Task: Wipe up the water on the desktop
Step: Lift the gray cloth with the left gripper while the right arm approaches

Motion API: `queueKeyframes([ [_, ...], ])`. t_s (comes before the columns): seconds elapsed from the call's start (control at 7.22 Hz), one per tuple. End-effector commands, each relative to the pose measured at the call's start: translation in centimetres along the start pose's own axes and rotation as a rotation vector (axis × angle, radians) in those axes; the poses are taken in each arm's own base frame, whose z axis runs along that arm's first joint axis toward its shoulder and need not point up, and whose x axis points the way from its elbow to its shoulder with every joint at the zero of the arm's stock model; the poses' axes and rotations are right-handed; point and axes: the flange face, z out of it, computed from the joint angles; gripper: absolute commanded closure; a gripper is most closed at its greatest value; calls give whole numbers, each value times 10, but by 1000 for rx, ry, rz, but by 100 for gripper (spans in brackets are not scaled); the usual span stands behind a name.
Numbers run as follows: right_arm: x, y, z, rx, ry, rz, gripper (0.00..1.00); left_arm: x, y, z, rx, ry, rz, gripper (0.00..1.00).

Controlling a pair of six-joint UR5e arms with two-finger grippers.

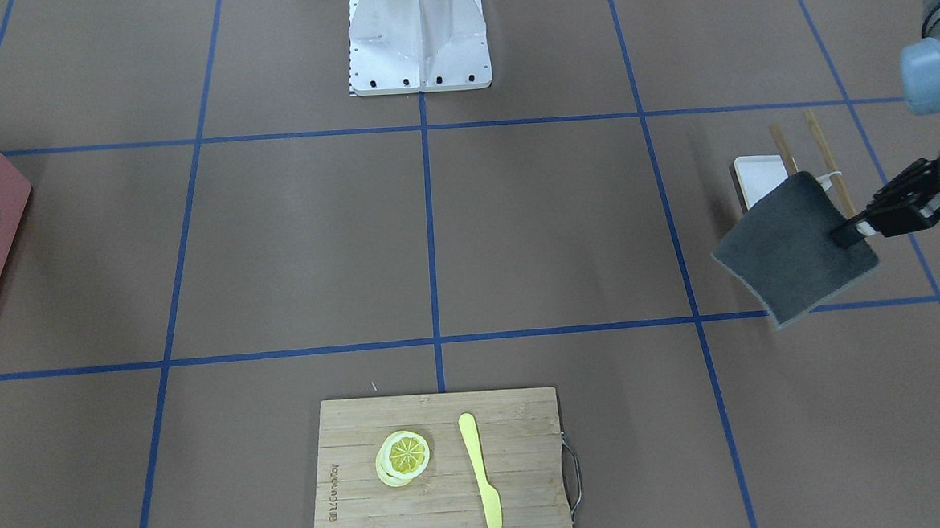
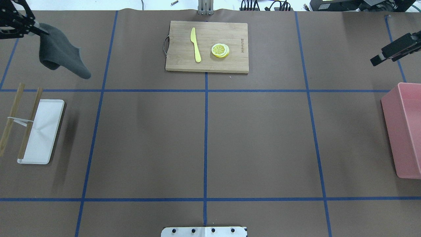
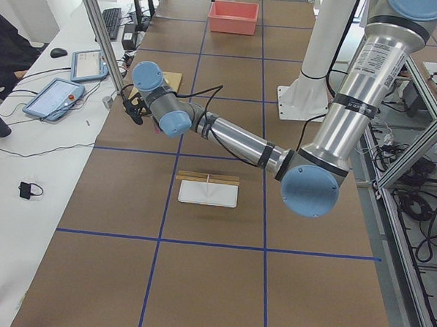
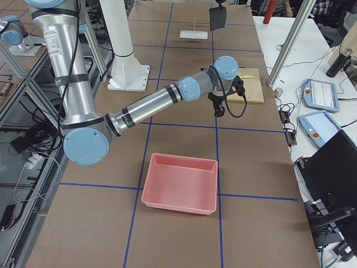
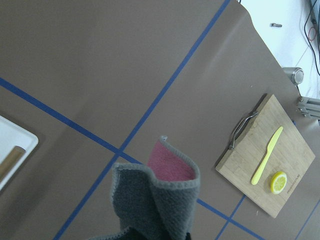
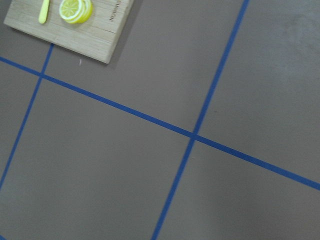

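Brown and matte, the desktop (image 2: 256, 138) fills the overhead view, cut into big rectangles by thin blue tape lines (image 2: 205, 131). Take that view as a dial, with the robot's white base plate (image 2: 204, 232) at 6 o'clock.

At about 10 o'clock, near the far corner, the left gripper (image 2: 42, 32) has its fingers pinched together on the edge of a grey cloth (image 2: 59, 54). The cloth droops from the grip in loose folds and appears to hang above the surface rather than lie on it. The left wrist camera shows its grey knitted face folded over a pink underside.

At 2 o'clock the right gripper (image 2: 378, 60) hovers over bare brown surface with nothing in it. It reads as one dark bar, but its fingers are wide apart.

A bamboo cutting board (image 2: 236, 36) lies at 12 o'clock by the far edge, its metal handle (image 2: 165, 44) towards 9 o'clock. On it, a yellow knife (image 2: 196, 44) lies just beside a small stack of lemon slices (image 2: 220, 50), apart from them.

At 9 o'clock sits a white tray (image 2: 46, 131), with two wooden sticks (image 2: 34, 105) over it, joined by a white clip. A pink bin (image 2: 403, 131) stands at 3 o'clock, against the view's edge.
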Motion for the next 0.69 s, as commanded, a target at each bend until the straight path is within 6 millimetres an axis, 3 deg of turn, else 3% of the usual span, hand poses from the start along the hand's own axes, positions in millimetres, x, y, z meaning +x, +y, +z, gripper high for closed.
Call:
queueKeyframes([
  [0.0,-86,-41,31,-3,-61,-182,0,52,54,58,48,5,-88,100],
  [0.14,-97,-43,29,64,-67,-277,0,78,80,81,56,17,-144,100],
  [0.28,-121,-45,38,126,-50,-338,0,104,107,103,64,36,-213,100],
  [0.55,-170,-43,68,260,-50,-388,0,147,160,135,87,65,-318,100],
])
